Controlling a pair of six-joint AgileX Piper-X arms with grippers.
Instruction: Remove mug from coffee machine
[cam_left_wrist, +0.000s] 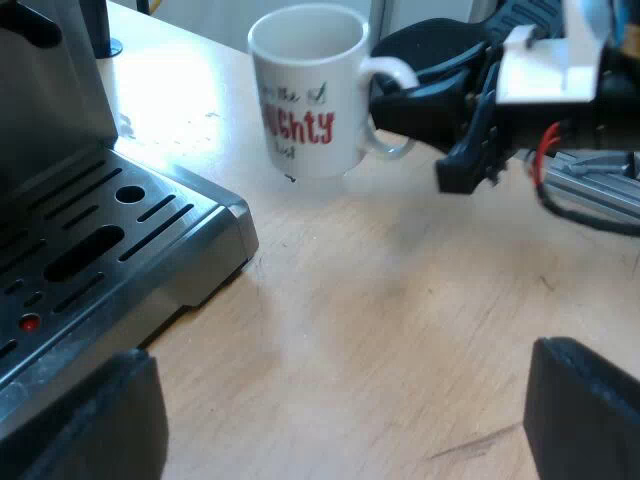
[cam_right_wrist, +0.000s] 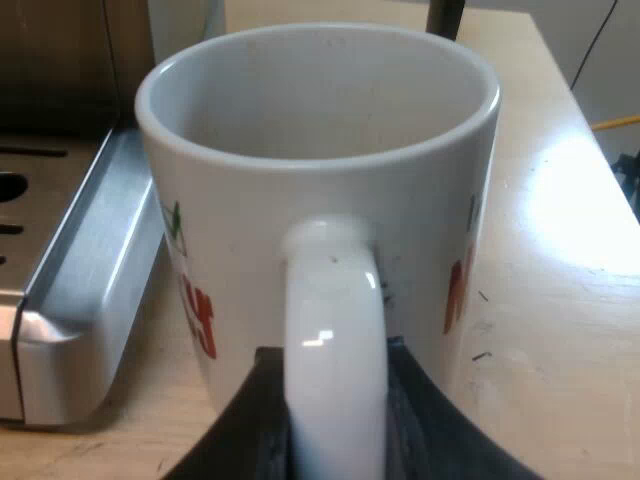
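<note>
A white mug (cam_left_wrist: 305, 100) with red and green lettering is held upright and empty just above the wooden table (cam_left_wrist: 400, 300), just off the corner of the espresso machine's drip tray (cam_left_wrist: 100, 240). My right gripper (cam_left_wrist: 390, 100) reaches the mug from the handle side. In the right wrist view its black fingers (cam_right_wrist: 425, 420) are shut on the mug's handle (cam_right_wrist: 335, 330), with the mug (cam_right_wrist: 320, 200) close ahead and the drip tray (cam_right_wrist: 80, 270) beside it. My left gripper (cam_left_wrist: 330, 420) hovers low over bare wood short of the mug, open, with nothing between its fingers (cam_left_wrist: 585, 410).
The metal drip tray has slots and a small red dot (cam_left_wrist: 30, 322), and its corner juts toward the mug. The machine's dark body (cam_left_wrist: 50, 80) rises behind the tray. Sunlit bare wood lies beyond the mug.
</note>
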